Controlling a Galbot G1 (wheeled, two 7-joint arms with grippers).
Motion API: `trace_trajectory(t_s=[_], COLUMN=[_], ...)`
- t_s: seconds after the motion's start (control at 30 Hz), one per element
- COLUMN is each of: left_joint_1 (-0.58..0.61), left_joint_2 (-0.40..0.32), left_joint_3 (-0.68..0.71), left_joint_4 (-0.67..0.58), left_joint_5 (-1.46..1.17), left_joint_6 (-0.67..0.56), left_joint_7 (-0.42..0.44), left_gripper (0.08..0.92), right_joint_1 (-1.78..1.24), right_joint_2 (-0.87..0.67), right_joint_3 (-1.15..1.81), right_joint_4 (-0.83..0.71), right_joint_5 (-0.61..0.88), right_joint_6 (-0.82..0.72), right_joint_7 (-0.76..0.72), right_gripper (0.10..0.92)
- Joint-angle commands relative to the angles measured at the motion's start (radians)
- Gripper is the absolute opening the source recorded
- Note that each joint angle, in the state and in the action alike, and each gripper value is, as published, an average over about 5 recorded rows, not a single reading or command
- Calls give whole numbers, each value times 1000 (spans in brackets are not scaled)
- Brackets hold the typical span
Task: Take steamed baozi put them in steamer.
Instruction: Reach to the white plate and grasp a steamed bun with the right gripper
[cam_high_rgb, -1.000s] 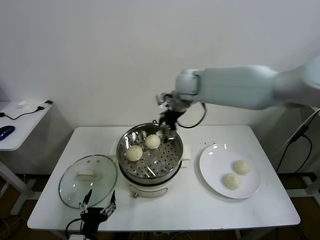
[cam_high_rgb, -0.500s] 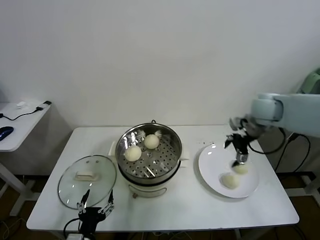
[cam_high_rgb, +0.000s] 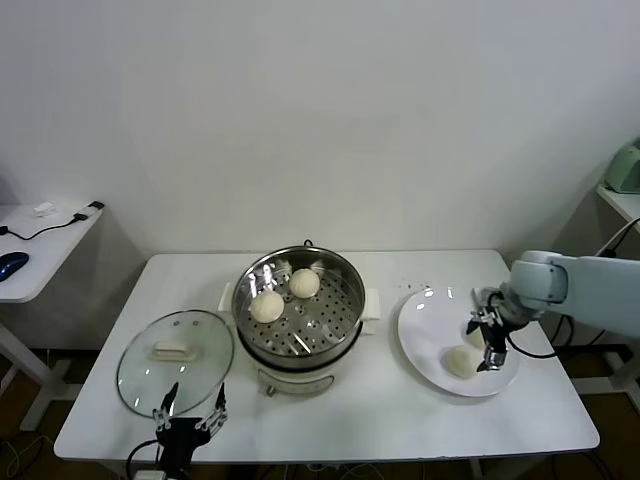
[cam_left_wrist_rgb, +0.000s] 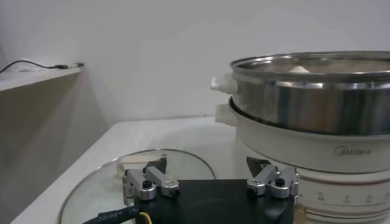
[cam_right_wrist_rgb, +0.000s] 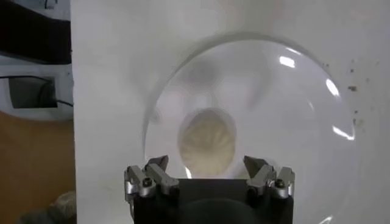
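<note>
steamer (cam_high_rgb: 300, 345): round shiny steel pot, lid off, perforated tray visible inside, sitting upright on a white base at table centre; two steamed baozi already on the tray, one (cam_high_rgb: 267, 306) toward the left, one (cam_high_rgb: 304, 283) nearer the back, close but apart; two more right of the steamer, one (cam_high_rgb: 459, 361) clear, the other (cam_high_rgb: 475, 336) partly hidden; all smooth, domed, cream-white

Even, bright light fills the room from above, leaving soft shadows on the counter (cam_high_rgb: 400, 410). Glare spots dot the plate (cam_right_wrist_rgb: 329, 91) and the steamer (cam_high_rgb: 298, 300) rim. The right wrist view is hazy, its bun (cam_right_wrist_rgb: 208, 141) soft-edged.
</note>
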Motion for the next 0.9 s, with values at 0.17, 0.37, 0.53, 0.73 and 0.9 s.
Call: trace_trajectory(t_s=[0.17,0.37,0.53,0.73,0.9], left_joint_1=[-1,1,4,9,12], left_joint_2=[6,8,7,5,3], left_joint_3=[1,3,3,6,9], left_joint_4=[8,8,6,0,-3], left_joint_5=[-1,-1,-1,0,1], left_joint_6=[-2,-3,-4,-6,-6], left_joint_7=[0,0,-1,-1,-1], left_gripper=[823,823,823,823,823], right_joint_1=[-203,-200,-188,-165,-96], right_joint_2=[7,43,52,57,61], right_joint_3=[152,163,140,117,94], right_joint_4=[-77,-90,-91,-84,-62], right_joint_5=[-35,-19,-25,-34,-41], right_joint_6=[-35,-37,-36,-37,-27], right_joint_7=[62,62,47,34,7], right_gripper=[823,823,795,647,612])
